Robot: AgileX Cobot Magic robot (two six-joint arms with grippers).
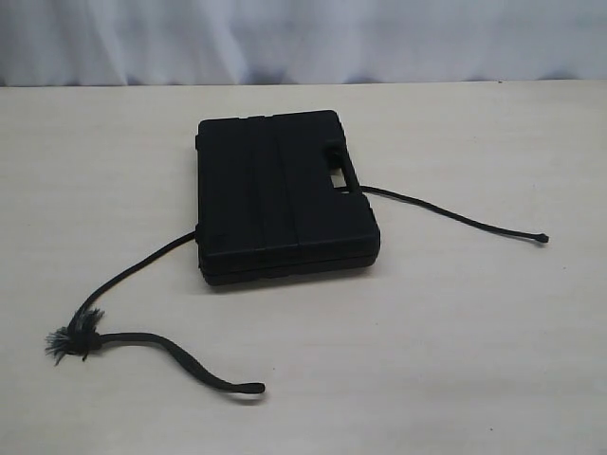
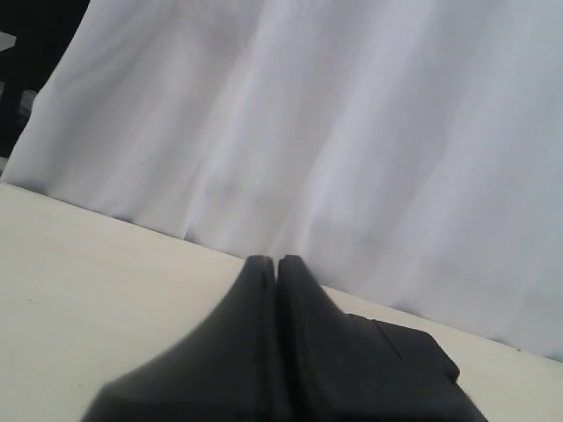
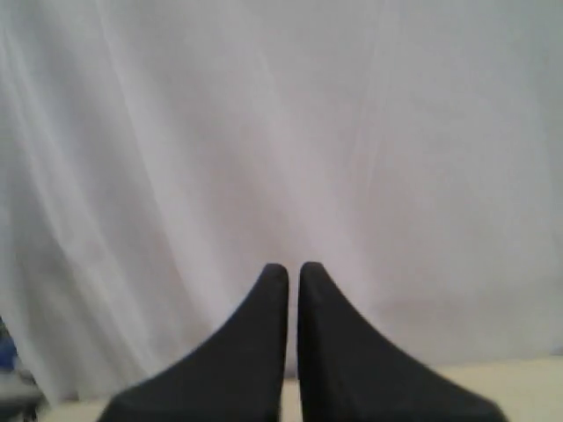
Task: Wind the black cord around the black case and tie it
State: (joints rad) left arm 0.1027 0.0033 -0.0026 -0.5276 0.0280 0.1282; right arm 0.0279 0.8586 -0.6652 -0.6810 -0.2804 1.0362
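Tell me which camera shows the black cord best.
The exterior view: the black cord shows from frayed tuft, past the black case, to knobbed tip. The wrist views show none of it, only the shut left gripper and right gripper.

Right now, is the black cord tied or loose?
Loose: the black cord has its ends lying apart on the table, either side of the black case, unjoined.
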